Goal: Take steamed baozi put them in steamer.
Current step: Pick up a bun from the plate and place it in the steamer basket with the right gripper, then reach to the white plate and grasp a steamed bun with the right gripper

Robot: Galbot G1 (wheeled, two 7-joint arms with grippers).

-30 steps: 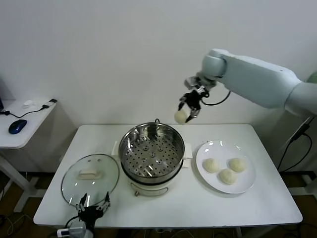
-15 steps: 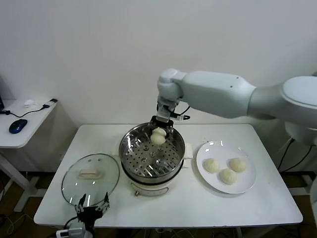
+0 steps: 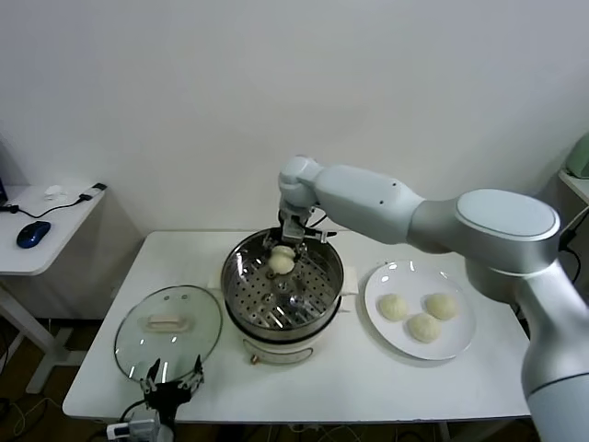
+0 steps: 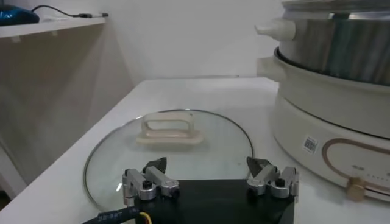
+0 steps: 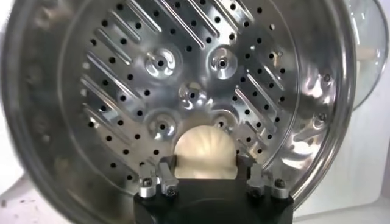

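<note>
A steamed baozi (image 3: 281,263), being released by the right hand (image 3: 286,245), sits inside the steamer (image 3: 282,284) on its perforated floor. Three more baozi (image 3: 417,316) sit on a plate (image 3: 458,343). The left hand (image 3: 171,379), fingers spread and empty, waits beside the glass lid (image 3: 167,331) at the surface's (image 3: 368,378) near edge.

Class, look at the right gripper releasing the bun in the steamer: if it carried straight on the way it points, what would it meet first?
Most likely the perforated floor of the steamer; the right gripper, releasing the baozi, points into the basket. Remaining depth is unclear.

cream-white baozi (image 5: 205,152), shiny silver perforated steamer (image 3: 241,276), white plate (image 3: 460,341)
</note>
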